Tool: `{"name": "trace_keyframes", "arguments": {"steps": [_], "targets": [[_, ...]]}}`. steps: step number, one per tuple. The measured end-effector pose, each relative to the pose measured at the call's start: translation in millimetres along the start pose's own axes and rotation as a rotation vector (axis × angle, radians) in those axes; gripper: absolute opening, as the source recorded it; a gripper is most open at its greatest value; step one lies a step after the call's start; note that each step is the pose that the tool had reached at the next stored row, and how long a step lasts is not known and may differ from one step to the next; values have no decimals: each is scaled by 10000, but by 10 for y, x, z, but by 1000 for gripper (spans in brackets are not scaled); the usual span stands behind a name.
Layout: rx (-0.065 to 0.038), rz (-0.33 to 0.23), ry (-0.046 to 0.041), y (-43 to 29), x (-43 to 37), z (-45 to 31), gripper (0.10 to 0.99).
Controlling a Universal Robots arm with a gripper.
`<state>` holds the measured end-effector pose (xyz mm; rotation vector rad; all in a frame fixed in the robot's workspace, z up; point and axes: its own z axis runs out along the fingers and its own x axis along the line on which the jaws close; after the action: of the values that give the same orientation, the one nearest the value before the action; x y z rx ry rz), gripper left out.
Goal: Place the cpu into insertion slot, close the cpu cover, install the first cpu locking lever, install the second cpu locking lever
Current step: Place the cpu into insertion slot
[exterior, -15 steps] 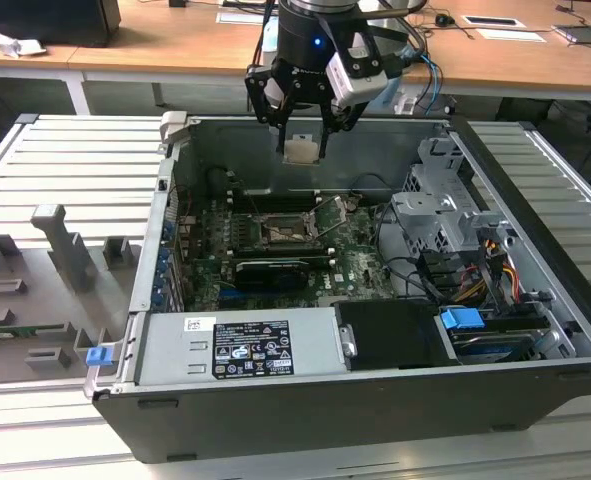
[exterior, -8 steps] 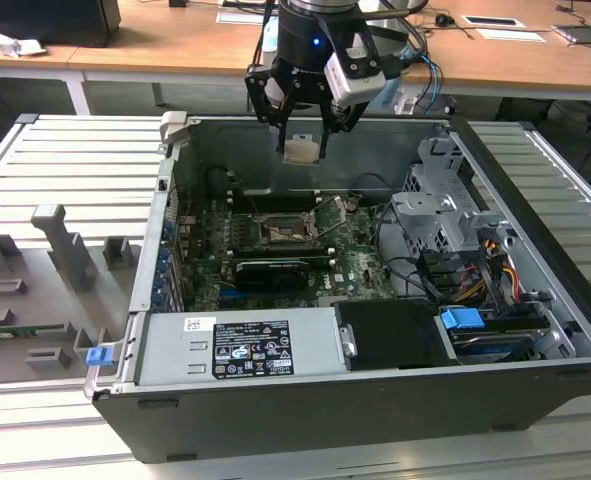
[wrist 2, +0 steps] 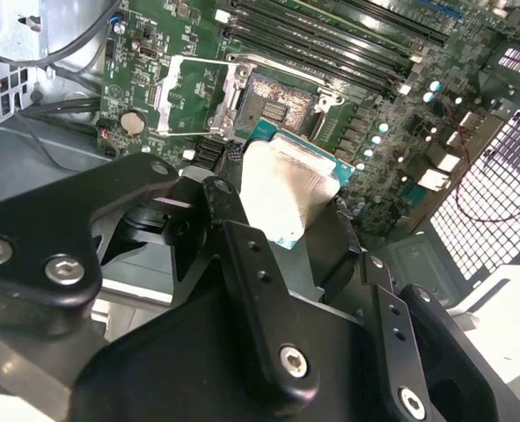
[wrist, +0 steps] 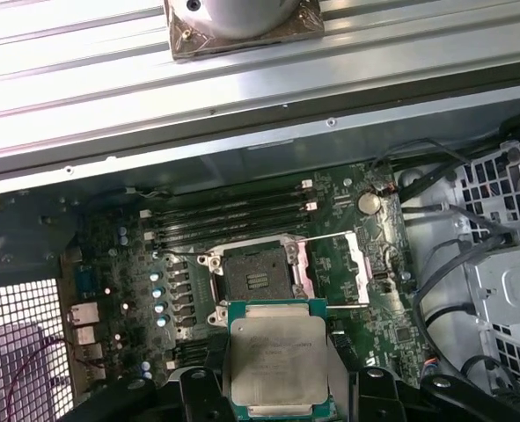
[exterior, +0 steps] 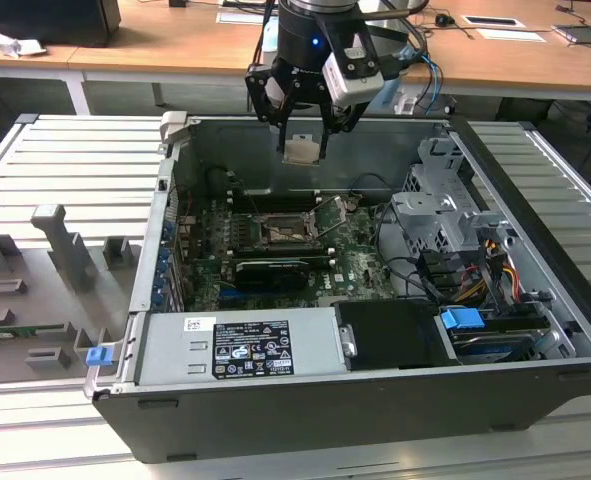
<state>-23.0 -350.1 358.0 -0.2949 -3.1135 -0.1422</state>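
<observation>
The exterior view looks down from afar on the case point(exterior: 275, 420), and both wrist views, from the arm point(exterior: 310, 40) at its 12 o'clock, closely on the shared slot point(wrist: 258, 274) point(wrist 2: 273, 105).

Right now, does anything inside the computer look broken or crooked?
Nothing looks broken or spilled. The small square silver metal cover frame lies flipped open beside the dark square socket, which is empty. The flat silver-grey square chip is gripped by the black gripper above the green board.

black arm point(exterior: 310, 35) with grey camera box point(exterior: 351, 66), blue cables point(exterior: 432, 78) and silver-screwed black jaws.
</observation>
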Motion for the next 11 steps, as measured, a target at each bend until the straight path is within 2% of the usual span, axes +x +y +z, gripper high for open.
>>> {"name": "trace_keyframes", "arguments": {"steps": [11], "targets": [[-6,361,-32,0,0,2,529]]}}
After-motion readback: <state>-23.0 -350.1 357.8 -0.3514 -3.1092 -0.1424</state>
